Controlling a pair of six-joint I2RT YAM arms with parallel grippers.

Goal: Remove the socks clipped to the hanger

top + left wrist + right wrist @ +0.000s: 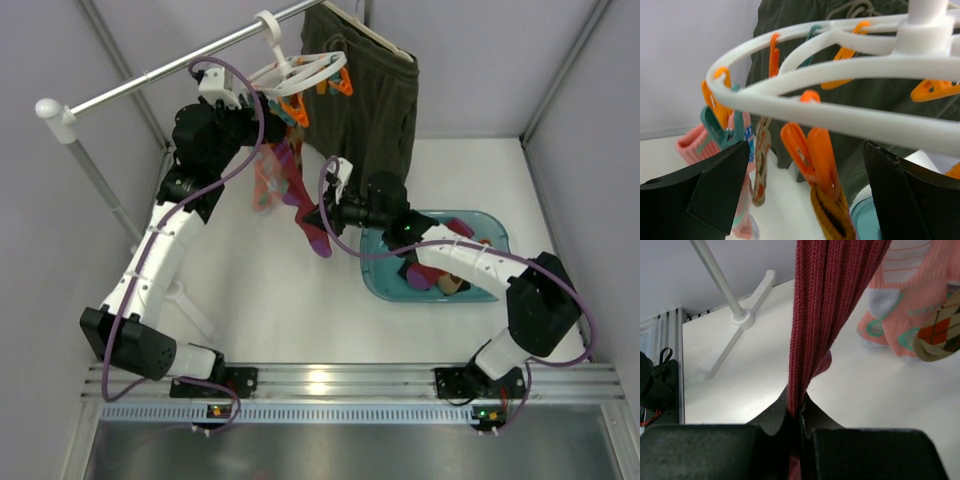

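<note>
- The left hand sat up under the hanger's near rim. Its fingers were spread wide either side of an orange peg and touched nothing. That peg bit a brown-orange sock.
- Below the hanger, the right hand was pinched tight on the maroon sock. The sock ran up taut toward the hanger, and its peg was out of view.
- The step in hand, by my reading, was unclipping: one hand tensioned a sock from below while the other lined up on a peg.
- The next move would call for the left hand to close on the tails of the peg that actually held the maroon sock. I couldn't tell whether that was the one it framed. The right hand would then draw down gently so the hanger didn't swing.
- Hands: two.
- Ring hangers: one.
- Socks under the hanger: four by my count, namely a pink sock, a diamond-pattern sock, the brown-orange and the maroon. Folds may have hidden more.
- Pegs: orange and teal, too overlapped to number.
- Right of the hanger: one pair of olive shorts.
- Below and right of the hanger, on the table: one teal bin with at least three socks in it, jumbled beyond a sure count.
</note>
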